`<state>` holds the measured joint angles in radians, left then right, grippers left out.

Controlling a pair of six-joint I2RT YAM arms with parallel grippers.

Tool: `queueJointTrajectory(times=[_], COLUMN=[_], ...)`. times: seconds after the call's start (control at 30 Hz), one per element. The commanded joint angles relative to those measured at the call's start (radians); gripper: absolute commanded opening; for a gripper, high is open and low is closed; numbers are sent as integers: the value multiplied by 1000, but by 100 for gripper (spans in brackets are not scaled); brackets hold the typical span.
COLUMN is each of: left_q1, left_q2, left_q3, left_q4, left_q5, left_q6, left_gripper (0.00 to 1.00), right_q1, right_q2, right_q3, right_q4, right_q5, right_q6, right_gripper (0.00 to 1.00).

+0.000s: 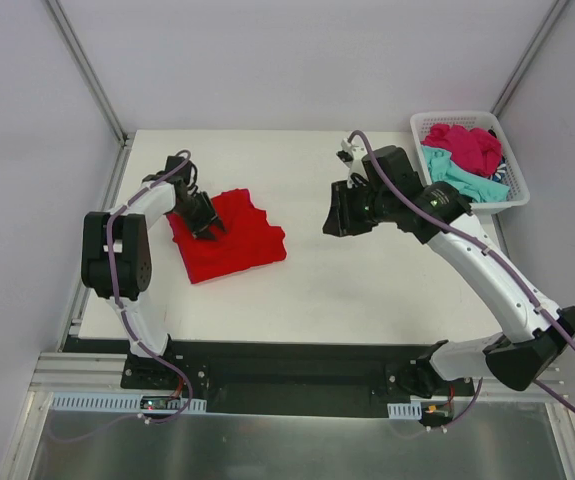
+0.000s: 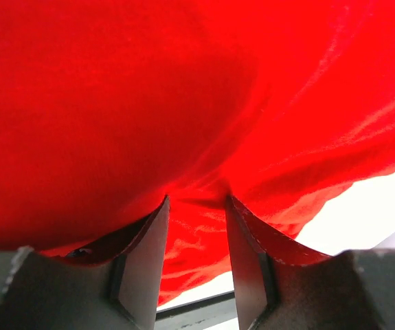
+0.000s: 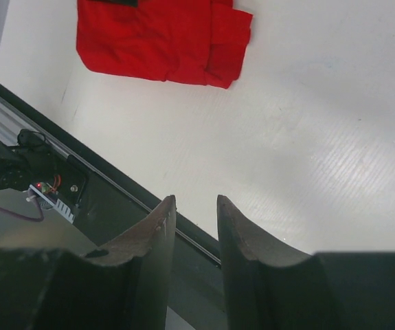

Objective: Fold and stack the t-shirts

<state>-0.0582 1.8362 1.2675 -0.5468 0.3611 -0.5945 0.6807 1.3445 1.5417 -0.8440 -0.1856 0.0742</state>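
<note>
A bright red t-shirt (image 1: 232, 240) lies folded into a rough square on the left part of the table. My left gripper (image 1: 207, 224) is down on its upper left part. In the left wrist view red cloth (image 2: 149, 89) fills the frame, and the left gripper (image 2: 197, 198) is open with both tips pressed into the shirt and a small ridge of cloth between them. My right gripper (image 1: 339, 216) hovers over the bare table middle, open and empty (image 3: 196, 199). The right wrist view shows the red t-shirt (image 3: 156, 41) far off. A magenta t-shirt (image 1: 464, 145) and a teal one (image 1: 462, 180) lie crumpled in the basket.
The white lattice basket (image 1: 467, 117) stands at the back right corner of the white table (image 1: 367, 290). A dark rail (image 3: 115, 189) runs along the table's near edge. Grey walls close in the table on the left, back and right.
</note>
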Motion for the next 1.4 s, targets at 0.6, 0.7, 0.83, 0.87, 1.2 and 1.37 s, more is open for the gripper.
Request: queueJointTrajectory(times=[0.6, 0.7, 0.83, 0.87, 1.2, 1.37], left_q1=[-23, -23, -15, -15, -15, -19], left_q2=[323, 415, 509, 515, 47, -153], left_q3=[602, 717, 848, 866, 692, 554], left_q4=[-432, -470, -514, -527, -541, -542], left_q5=[-773, -847, -866, -864, -660, -597], left_q6=[200, 237, 249, 243, 139, 65], left_gripper=[38, 38, 38, 38, 40, 40], right_q1=[-92, -115, -130, -129, -127, -122], right_q2=[-37, -48, -58, -58, -64, -79], right_q3=[-45, -43, -52, -54, -170, -209], right_q4=[-30, -30, -30, -33, 20, 40], right_q5=[-58, -84, -112, -121, -163, -183], right_q6=[-30, -36, -44, -50, -36, -24], right_gripper=[34, 34, 34, 34, 34, 34])
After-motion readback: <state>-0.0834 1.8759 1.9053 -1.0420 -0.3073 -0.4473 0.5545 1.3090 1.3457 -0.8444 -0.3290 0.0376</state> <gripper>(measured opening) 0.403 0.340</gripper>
